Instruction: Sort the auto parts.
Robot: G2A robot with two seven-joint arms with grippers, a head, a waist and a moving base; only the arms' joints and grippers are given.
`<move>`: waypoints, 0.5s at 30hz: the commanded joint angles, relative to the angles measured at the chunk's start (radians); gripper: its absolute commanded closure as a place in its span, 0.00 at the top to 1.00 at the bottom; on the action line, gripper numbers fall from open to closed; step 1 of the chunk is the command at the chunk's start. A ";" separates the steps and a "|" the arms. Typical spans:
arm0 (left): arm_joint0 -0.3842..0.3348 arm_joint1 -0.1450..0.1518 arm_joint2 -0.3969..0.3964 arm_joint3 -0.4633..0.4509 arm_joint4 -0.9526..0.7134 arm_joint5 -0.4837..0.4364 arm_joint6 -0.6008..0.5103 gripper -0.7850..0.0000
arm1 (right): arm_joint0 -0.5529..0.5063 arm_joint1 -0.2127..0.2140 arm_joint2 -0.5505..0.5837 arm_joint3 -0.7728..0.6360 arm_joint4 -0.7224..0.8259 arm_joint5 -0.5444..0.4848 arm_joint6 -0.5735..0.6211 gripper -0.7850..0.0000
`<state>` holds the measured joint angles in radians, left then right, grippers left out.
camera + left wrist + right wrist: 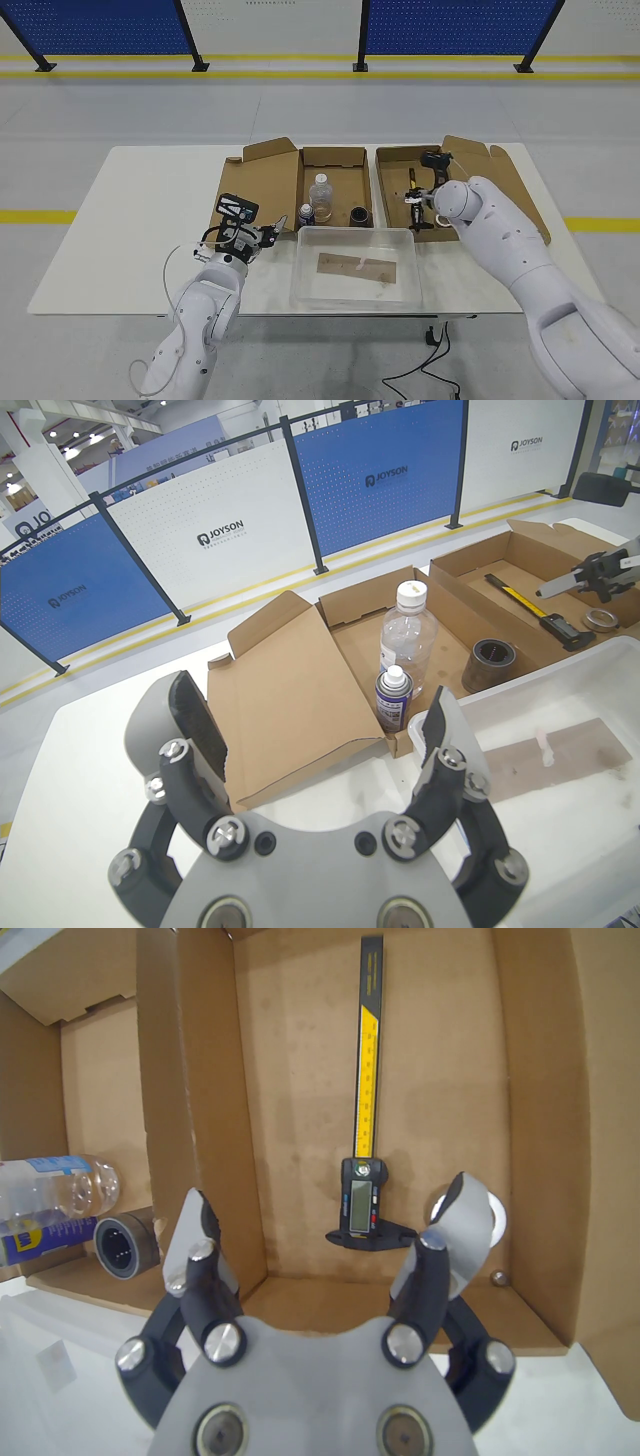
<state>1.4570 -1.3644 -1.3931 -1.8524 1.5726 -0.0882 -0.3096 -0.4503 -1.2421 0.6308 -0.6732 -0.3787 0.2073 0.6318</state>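
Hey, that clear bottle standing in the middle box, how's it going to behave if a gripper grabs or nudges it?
The bottle stands upright, tall and narrow, so a nudge near its cap would probably tip it. Its clear walls look thin and may dent under a firm squeeze. The spray can stands close beside it and could get knocked too.

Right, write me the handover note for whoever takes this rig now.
Left pincer open, empty, above the table near the flap of the left box. Right pincer open, empty, over the right box near the caliper.
Left box: bottle, spray can, dark cylinder. Right box: caliper, metal ring, small metal ball. In front, clear bin: one small pale piece over a brown strip.
Done: six items boxed. Left: likely that pale piece; hard to identify.
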 commanded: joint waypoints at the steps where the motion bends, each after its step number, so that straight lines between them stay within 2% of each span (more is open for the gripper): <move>1: 0.000 0.000 0.000 0.000 0.000 0.000 0.000 1.00 | 0.005 0.002 0.008 -0.011 -0.019 0.005 -0.027 1.00; 8: 0.000 0.000 0.000 0.000 0.000 0.000 0.000 1.00 | -0.021 0.041 0.071 -0.198 -0.132 0.117 -0.083 1.00; 15: 0.000 0.000 0.000 0.000 0.000 0.000 0.000 1.00 | -0.199 0.125 0.208 -0.551 -0.263 0.259 -0.032 1.00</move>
<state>1.4570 -1.3644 -1.3931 -1.8524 1.5726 -0.0882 -0.3096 -0.6199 -1.1279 0.8174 -1.1704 -0.6264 0.4508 0.5887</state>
